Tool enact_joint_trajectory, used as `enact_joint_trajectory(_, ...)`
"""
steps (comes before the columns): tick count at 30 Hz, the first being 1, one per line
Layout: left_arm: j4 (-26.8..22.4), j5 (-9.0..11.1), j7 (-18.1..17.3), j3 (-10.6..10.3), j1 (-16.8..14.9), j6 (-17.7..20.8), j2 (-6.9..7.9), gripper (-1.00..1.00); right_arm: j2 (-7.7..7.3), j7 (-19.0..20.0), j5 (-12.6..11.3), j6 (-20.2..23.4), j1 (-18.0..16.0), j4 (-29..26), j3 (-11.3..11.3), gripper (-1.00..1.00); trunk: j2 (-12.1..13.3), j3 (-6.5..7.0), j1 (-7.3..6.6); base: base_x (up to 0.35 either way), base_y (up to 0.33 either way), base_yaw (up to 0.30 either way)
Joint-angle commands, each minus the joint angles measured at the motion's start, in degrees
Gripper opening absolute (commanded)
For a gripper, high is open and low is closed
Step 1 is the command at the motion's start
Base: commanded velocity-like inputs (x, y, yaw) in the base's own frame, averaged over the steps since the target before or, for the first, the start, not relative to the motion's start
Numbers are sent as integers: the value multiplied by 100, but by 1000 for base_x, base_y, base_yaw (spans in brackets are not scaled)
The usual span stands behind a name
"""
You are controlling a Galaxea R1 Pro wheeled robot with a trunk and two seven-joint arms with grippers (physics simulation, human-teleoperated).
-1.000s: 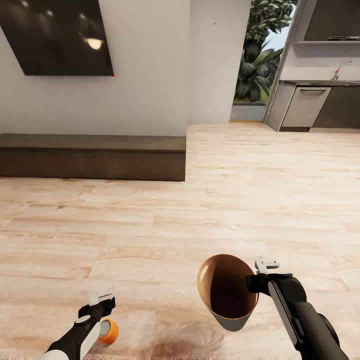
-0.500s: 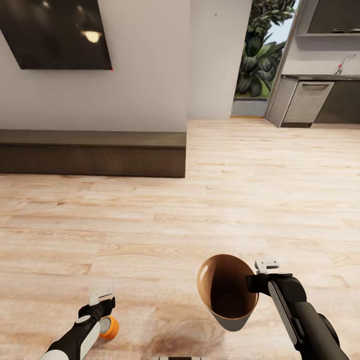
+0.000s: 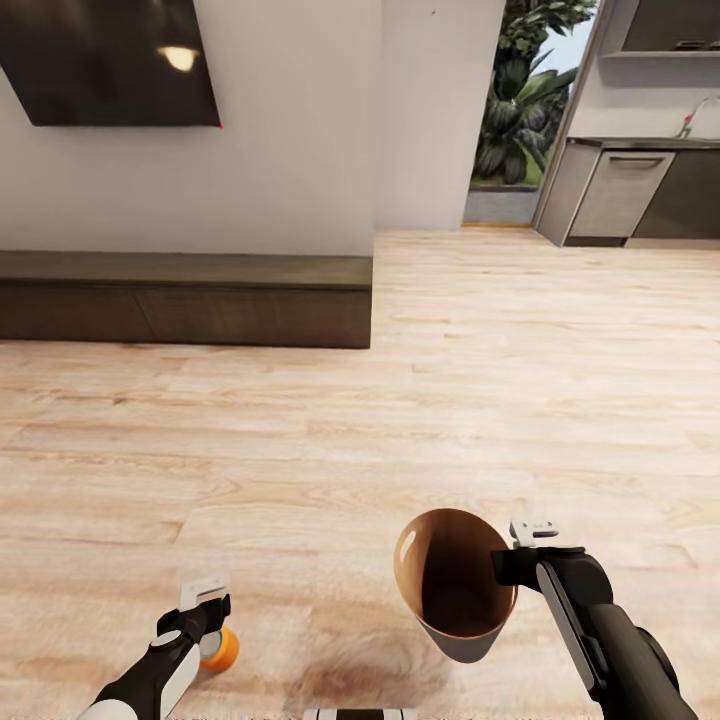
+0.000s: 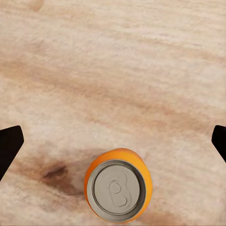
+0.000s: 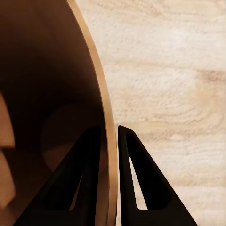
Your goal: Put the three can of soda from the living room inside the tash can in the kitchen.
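Observation:
An orange can of soda stands upright on the wood floor by my left arm; its silvery top faces the left wrist camera. My left gripper hangs over it, open wide, its dark fingertips far apart and clear of the can. The tash can, pale grey outside and orange-brown inside, is tilted and held off the floor. My right gripper is shut on its rim, one finger inside the wall and one outside.
A long low dark bench runs along the left wall under a wall TV. Far right are the kitchen's dark cabinets and steel dishwasher, beside a window with plants. Open wood floor lies between.
The whole picture has slid slightly up, so the camera has moved. The can has crept closer under the left gripper in the picture. Both arms and the bin keep their places.

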Motion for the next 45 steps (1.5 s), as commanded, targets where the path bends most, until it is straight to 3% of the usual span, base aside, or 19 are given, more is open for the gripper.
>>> enact_joint_trajectory(1,0,0,-1,0,0,0,0,100,0,28,-73,1,-2,-1,0,-100,0,-9,-1,0,0,0)
enact_joint_trajectory(12,0,0,-5,2,0,0,0,100,-5,28,-73,1,-82,-39,-3,-100,0,-111,-1,0,0,0)
enact_joint_trajectory(19,0,0,-5,7,0,0,0,100,-30,28,-67,1,-448,-161,-36,-100,0,-163,-1,0,0,0)
enact_joint_trajectory(29,0,0,-4,7,0,0,0,100,-107,28,-65,2,-851,-185,-259,-100,0,-212,-1,0,0,0)
enact_joint_trajectory(45,0,0,-5,7,0,-9,0,100,-107,34,-69,2,-914,-186,-273,-100,0,-355,-1,0,0,0)
